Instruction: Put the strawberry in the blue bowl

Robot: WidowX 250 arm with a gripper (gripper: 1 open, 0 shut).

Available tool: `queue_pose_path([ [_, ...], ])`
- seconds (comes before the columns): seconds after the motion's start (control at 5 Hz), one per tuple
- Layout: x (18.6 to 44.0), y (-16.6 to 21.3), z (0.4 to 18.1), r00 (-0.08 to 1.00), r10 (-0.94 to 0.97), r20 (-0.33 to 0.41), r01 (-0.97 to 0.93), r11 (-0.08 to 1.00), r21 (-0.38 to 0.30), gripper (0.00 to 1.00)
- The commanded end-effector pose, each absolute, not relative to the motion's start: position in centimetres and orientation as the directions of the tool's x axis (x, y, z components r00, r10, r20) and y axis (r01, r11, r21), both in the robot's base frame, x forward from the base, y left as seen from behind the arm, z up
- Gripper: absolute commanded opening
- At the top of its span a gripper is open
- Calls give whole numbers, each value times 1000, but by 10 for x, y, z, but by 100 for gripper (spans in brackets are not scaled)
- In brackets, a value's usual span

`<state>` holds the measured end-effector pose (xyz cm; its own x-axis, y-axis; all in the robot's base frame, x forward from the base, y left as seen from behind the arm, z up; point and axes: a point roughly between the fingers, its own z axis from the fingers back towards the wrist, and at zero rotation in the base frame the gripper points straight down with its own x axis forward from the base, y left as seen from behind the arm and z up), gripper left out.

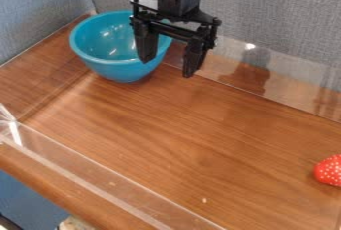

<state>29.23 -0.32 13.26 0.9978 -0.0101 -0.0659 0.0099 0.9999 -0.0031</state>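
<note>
Pincer (pixel 170 51) spread wide, empty, beside blue bowl (pixel 112 45); strawberry (pixel 329 170) well apart on table (pixel 173 144).

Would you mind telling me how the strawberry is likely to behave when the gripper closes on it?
The strawberry looks small and rounded, so it may roll or squirt sideways on the smooth wooden table. Its toy-like look suggests it is probably light and fairly stiff.

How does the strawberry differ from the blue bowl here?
The strawberry is red and tiny; the blue bowl is turquoise and much larger. The strawberry lies at the table's near right edge; the bowl stands at the far left, beside the open gripper. Both rest on the wooden table.
</note>
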Motion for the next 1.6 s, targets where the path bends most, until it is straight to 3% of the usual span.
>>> queue_pose_path([
  [0.0,295,-15,126,997,-17,-70,17,1000,-3,100],
  [0.4,312,-33,108,997,-16,-76,16,1000,3,100],
  [0.6,315,-61,102,998,-15,-62,15,1000,-4,100],
  [1.0,316,-159,83,1000,-11,3,11,1000,-15,100],
  [1.4,323,-194,60,999,-44,27,44,999,-18,100],
])
